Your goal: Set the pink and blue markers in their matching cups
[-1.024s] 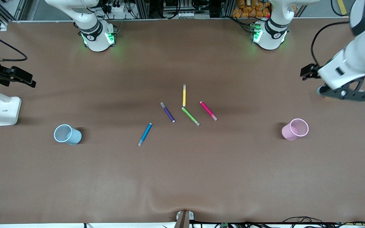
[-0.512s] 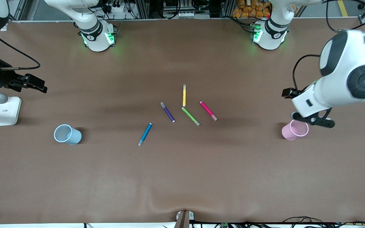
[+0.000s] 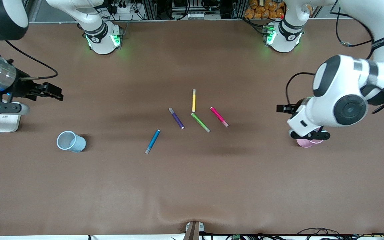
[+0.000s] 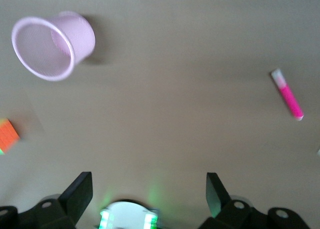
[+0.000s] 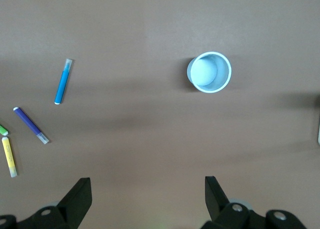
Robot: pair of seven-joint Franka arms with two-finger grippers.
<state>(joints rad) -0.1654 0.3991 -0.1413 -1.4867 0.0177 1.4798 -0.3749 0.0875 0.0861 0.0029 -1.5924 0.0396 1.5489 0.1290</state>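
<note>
The pink marker [image 3: 219, 116] and the blue marker [image 3: 152, 141] lie flat near the table's middle. The light blue cup [image 3: 70, 141] stands toward the right arm's end. The light pink cup [image 3: 307, 143] stands toward the left arm's end, mostly hidden under the left arm's hand. My left gripper [image 3: 308, 135] hangs over the pink cup, open and empty. The left wrist view shows the pink cup [image 4: 52, 46] and the pink marker [image 4: 288, 95]. My right gripper [image 3: 3, 107] is open and empty, over the tabletop. The right wrist view shows the blue cup [image 5: 209, 72] and the blue marker [image 5: 62, 82].
A purple pen [image 3: 176, 118], a yellow pen [image 3: 194, 100] and a green pen [image 3: 200, 122] lie between the two markers. A white stand [image 3: 7, 121] sits under the right gripper. A small orange object [image 4: 7, 135] lies near the pink cup.
The left arm has swung down and inward from the table's end until its hand covers the pink cup. The right arm has moved inward toward the table's middle.
</note>
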